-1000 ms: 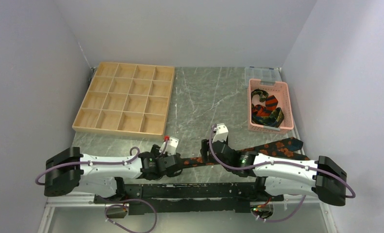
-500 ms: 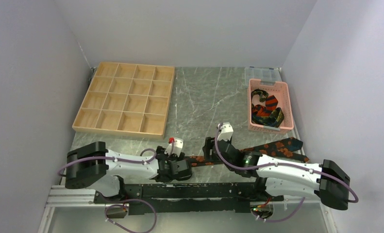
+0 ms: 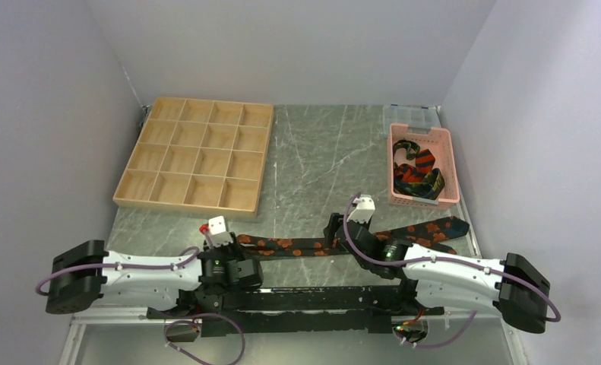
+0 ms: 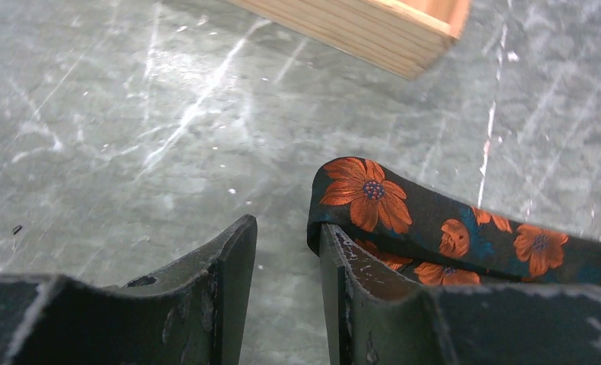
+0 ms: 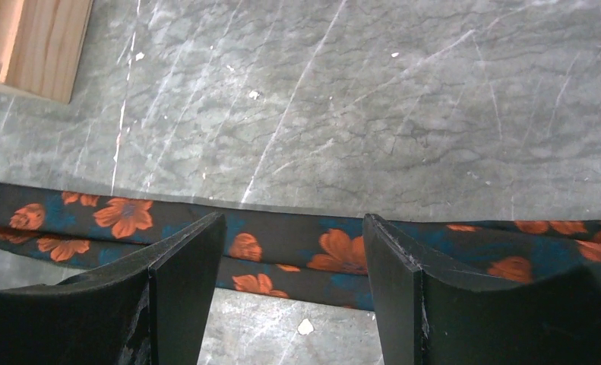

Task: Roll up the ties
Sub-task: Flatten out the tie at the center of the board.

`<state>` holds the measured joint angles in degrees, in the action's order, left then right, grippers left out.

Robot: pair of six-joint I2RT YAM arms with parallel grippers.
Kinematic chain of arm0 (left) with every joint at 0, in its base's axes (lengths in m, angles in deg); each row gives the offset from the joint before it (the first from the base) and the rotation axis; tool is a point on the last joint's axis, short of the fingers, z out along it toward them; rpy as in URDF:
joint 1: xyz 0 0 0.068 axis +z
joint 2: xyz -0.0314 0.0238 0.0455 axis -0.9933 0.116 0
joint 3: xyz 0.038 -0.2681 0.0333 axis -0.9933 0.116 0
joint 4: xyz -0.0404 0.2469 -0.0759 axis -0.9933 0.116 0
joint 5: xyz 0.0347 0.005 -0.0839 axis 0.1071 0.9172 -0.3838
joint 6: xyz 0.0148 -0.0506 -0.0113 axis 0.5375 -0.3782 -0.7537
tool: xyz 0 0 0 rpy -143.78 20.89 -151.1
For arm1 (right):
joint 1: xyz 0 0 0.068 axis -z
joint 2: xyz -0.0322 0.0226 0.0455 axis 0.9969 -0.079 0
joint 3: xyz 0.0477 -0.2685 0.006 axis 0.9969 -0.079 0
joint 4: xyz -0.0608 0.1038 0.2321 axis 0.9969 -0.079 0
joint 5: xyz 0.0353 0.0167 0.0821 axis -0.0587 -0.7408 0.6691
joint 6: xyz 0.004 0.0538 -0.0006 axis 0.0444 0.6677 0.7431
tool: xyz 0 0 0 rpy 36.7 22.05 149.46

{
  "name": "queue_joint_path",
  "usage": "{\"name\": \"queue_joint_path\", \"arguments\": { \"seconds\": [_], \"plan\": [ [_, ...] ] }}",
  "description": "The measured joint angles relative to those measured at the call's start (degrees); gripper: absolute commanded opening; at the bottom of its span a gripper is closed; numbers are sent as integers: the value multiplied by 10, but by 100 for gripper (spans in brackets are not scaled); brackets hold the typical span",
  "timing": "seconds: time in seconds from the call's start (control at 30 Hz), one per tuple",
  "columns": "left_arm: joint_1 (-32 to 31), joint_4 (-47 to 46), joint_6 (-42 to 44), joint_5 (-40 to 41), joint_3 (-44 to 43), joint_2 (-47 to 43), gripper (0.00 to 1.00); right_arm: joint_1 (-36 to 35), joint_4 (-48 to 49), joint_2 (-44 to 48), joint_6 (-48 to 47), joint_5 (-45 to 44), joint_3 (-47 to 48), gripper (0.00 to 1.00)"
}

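The tie (image 4: 434, 228) lay stretched left to right. Its folded end sat just right of the left gripper (image 4: 286, 255), open and empty. The right gripper (image 5: 291, 236) gaped astride its middle.

The tabletop (image 4: 92, 114) is showing smooth grey veined stone, finely scratched. The tie (image 4: 426, 220) is looking like soft matt cloth, the tray (image 4: 373, 26) is showing pale bare wood, and the basket (image 3: 426, 201) is showing pink plastic.

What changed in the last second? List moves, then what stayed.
The left gripper swung left, dragging the floral tie along by its folded end; the right gripper edged right, open astride the tie. The wooden tray, pink basket and the ties in it stayed put.
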<state>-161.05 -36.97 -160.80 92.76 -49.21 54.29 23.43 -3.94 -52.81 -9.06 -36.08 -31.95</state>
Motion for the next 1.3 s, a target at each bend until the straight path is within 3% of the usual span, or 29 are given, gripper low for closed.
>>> {"name": "queue_joint_path", "arguments": {
  "seconds": [0.17, 0.37, 0.5, 0.77, 0.9, 1.07, 1.17, 1.3],
  "plan": [
    [0, 32, -94, 7, 41, -49, 43, 15, 0, 0, 15, -1, -1, 72],
    [0, 32, -144, 10, 68, -80, 73, 25, 10, 1, 16, 12, -18, 70],
    [0, 21, -116, 8, 68, -102, 81, 28, 21, -8, 15, 32, -28, 69],
    [-1, 22, -42, -18, 46, -155, 82, 28, 35, -9, 5, 50, -50, 66],
    [-1, 32, -16, -40, 31, -186, 80, 28, 53, -27, -30, 71, -42, 60],
    [-1, 46, -10, -51, 18, -233, 69, 28, 87, -103, -84, 109, 13, 49],
    [5, 25, 8, -49, 26, -270, 67, 25, 111, -167, -116, 124, 69, 46],
    [85, -42, 61, -92, 54, -292, 66, 12, 137, -246, -157, 135, 132, 44]
  ]
}}
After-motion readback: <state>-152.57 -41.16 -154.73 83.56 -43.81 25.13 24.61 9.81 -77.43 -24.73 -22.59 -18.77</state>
